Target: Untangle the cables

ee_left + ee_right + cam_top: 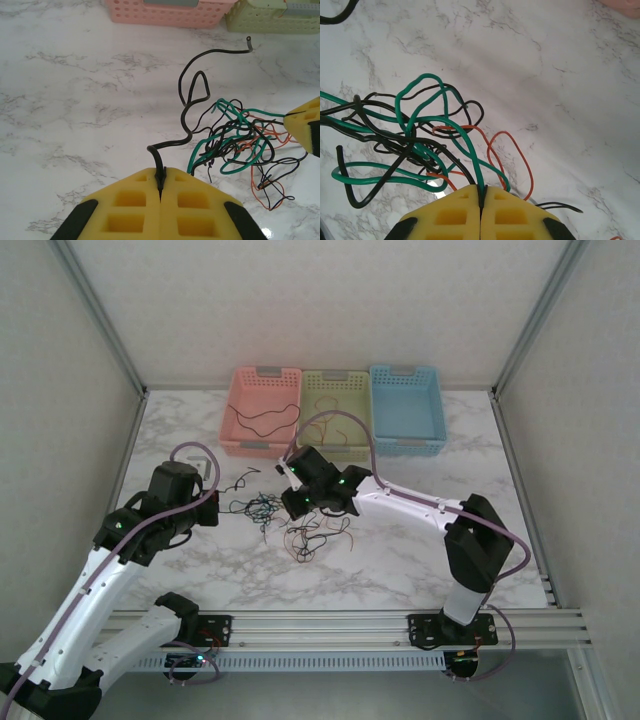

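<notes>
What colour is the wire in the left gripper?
The wire is black, clearest in the left wrist view.

On the table, cables before three baskets

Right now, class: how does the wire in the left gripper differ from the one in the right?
The left gripper holds a black wire; the right gripper, a green wire. The black wire snakes beside the tangle; the green wire loops into it. Both are pinched in shut jaws.
</notes>
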{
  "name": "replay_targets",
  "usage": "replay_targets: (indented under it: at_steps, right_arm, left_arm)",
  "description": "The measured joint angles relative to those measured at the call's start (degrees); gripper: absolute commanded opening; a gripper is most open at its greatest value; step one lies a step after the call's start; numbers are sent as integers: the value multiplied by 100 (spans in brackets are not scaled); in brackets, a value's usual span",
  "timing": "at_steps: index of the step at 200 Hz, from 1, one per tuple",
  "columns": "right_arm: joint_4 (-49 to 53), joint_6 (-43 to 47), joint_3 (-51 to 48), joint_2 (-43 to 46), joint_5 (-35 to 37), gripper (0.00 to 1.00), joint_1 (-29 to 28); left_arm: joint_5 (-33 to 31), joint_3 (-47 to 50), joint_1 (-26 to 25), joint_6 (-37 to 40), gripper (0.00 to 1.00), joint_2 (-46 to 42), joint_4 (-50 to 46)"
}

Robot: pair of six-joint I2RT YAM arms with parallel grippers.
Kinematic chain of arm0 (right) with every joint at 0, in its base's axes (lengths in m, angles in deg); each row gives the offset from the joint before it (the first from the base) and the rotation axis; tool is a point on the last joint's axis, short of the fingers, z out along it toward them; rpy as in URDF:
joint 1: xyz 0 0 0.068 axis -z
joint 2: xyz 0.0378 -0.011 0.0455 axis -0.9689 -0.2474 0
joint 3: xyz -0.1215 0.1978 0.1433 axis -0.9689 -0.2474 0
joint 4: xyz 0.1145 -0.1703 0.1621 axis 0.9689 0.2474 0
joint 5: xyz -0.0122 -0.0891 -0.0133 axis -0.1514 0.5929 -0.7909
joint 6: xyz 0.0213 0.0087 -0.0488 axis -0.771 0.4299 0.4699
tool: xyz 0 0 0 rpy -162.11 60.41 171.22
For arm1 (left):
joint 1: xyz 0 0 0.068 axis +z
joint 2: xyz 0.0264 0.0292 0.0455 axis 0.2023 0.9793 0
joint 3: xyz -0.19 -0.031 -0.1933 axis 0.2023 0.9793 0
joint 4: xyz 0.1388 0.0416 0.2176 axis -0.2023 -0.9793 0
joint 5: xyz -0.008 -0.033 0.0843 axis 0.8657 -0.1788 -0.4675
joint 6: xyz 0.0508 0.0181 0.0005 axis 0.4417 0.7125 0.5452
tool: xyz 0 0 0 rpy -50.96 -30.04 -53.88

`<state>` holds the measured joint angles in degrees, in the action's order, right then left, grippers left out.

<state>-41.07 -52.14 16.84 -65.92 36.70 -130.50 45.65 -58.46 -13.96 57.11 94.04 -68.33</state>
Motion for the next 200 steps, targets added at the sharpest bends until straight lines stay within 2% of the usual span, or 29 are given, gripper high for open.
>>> replay_targets:
  at_steps: [51, 96, 137, 200]
  right_arm:
    - [-378, -81, -905, 835, -815, 0, 861]
    - [-656, -170, -1445, 1292, -1482, 0, 1180]
    - [-651, -212, -1893, 1333, -1519, 0, 1620]
    - [-616, -219, -2267, 1445, -1513, 0, 1698]
  left_arm:
    - [68, 2, -2, -4, 0, -4, 131]
    - [138, 2, -2, -4, 0, -4, 219]
    - [85, 4, 9, -2, 0, 4, 205]
    - [63, 7, 15, -2, 0, 68, 192]
